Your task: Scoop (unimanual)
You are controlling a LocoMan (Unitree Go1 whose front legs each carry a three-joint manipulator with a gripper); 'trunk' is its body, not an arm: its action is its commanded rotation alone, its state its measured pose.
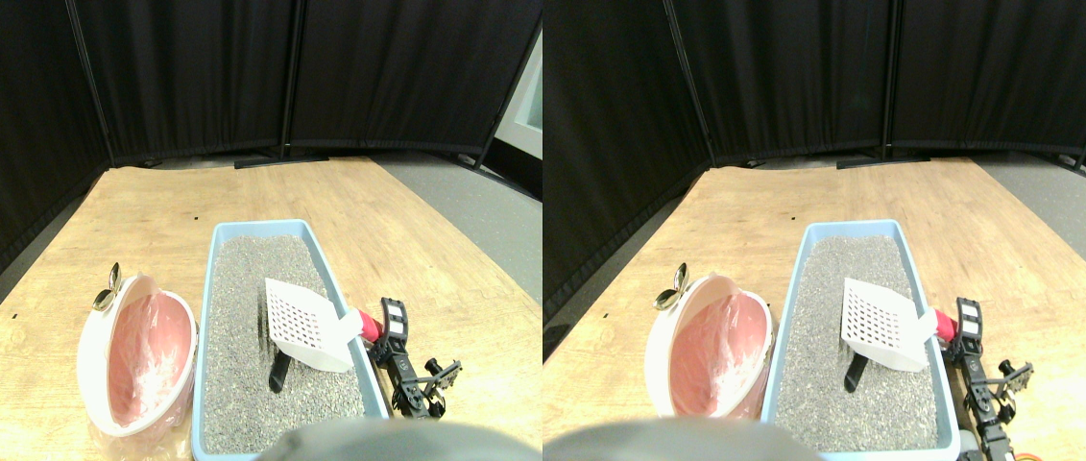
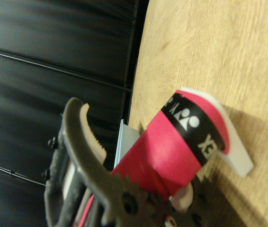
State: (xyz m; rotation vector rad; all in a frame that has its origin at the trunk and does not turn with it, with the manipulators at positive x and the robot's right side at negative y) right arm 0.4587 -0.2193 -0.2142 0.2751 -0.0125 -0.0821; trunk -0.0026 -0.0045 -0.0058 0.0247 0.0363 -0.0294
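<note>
Scoop (image 1: pixel 307 322) — white, slotted, sits over the grey litter (image 1: pixel 250 317) in the light blue litter tray (image 1: pixel 206 317), toward the tray's right side, blade tilted and facing up-left. No litter visible on the blade. Its handle (image 1: pixel 368 327), wrapped in red tape, crosses the tray's right rim and points toward the right gripper (image 1: pixel 387 331). Right gripper is just outside the tray's right wall, at the handle's end. Stereo view too small to show the jaws around the handle.

Wrist view: red-wrapped handle (image 2: pixel 172 151) with a black band (image 2: pixel 195 125) fills the middle, white scoop end (image 2: pixel 233 146) beyond it. One dark toothed jaw (image 2: pixel 84 156) curves beside the handle; the other jaw not visible. Grip on the handle can't be confirmed, so the right gripper's state: cannot tell.

A dark narrow object (image 1: pixel 278 370) lies on the litter under the scoop's near edge; can't tell what it is.

Left of the tray, touching or just beside it: white oval bin (image 1: pixel 86 355) lined with a pink plastic bag (image 1: pixel 149 351). A small shiny metal piece (image 1: pixel 108 293) sits at its far rim.

All of it on a wooden table top (image 1: pixel 168 202). Black curtain panels (image 1: pixel 216 77) stand behind, grey carpet (image 1: pixel 485 206) at right.
</note>
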